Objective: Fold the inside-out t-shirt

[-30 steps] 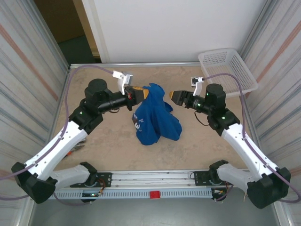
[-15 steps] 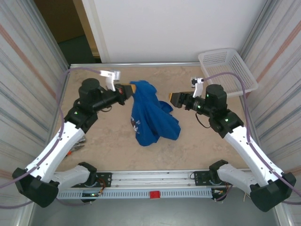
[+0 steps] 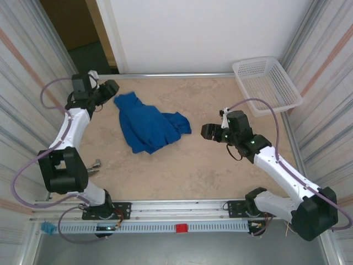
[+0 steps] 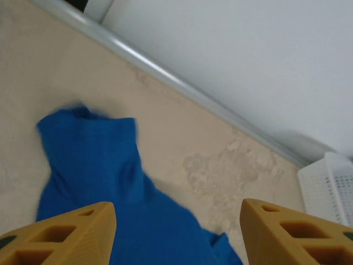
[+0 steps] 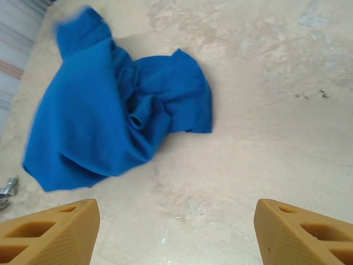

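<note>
The blue t-shirt (image 3: 146, 127) lies crumpled on the tabletop (image 3: 182, 171), toward its far left, with neither arm holding it. The left pincer (image 3: 109, 88) hangs near the shirt's far-left corner, jaws apart and empty. The right pincer (image 3: 204, 131), also spread and empty, sits apart from the shirt on its right.

Looks like a robotics lab test cell, not a home. Closed in by ribbed panels (image 3: 25, 72) left and right and a plain white wall (image 3: 209, 33) behind. Built around a beige table (image 3: 182, 171) with a metal rim, a slotted rail (image 3: 165, 225) along the near edge, two arms (image 3: 281, 168) bolted there, loose cables (image 3: 258, 100) trailing. A white basket (image 3: 267, 83) at the far right corner.
</note>
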